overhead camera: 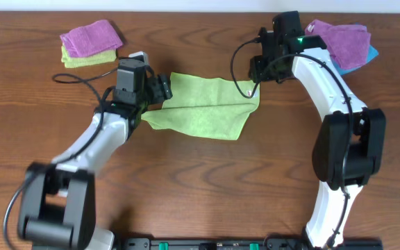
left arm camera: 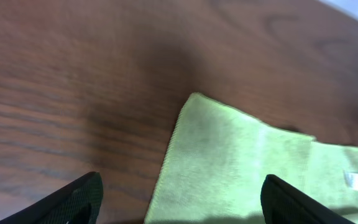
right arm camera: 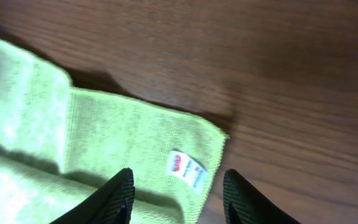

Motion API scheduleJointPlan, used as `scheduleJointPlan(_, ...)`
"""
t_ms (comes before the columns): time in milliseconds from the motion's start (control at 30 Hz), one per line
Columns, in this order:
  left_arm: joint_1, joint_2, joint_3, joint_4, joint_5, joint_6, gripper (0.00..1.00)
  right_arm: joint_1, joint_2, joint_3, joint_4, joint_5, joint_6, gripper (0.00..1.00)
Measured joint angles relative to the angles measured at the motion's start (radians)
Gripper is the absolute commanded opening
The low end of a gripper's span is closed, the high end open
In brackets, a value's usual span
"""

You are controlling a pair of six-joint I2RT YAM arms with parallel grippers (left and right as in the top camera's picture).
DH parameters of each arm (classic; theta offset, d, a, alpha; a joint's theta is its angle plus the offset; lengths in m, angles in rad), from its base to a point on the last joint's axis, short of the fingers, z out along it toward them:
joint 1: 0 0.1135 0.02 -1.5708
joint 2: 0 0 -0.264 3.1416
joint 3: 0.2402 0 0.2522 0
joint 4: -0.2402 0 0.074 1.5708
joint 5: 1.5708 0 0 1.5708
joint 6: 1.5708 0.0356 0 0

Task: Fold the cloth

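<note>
The cloth is lime green and lies folded on the wooden table, its upper layer forming a flap. My left gripper hovers at the cloth's left end. In the left wrist view it is open, straddling the cloth's left edge with nothing pinched. My right gripper is above the cloth's back right corner. In the right wrist view it stands open over the cloth, just above the white tag, and holds nothing.
A purple towel lies on a paler yellow-green folded towel at the back left. Another purple towel covers a blue one at the back right, close behind the right arm.
</note>
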Motion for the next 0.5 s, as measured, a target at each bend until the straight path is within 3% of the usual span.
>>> scheduleJointPlan(233, 0.079, 0.211, 0.199, 0.009, 0.122, 0.06, 0.83, -0.018, 0.0, 0.0, -0.06, -0.037, -0.011, 0.48)
scheduleJointPlan(500, 0.109, 0.306, 0.337, 0.003, 0.227, 0.109, 0.84, -0.058, 0.0, 0.0, -0.088, -0.085, -0.014, 0.56)
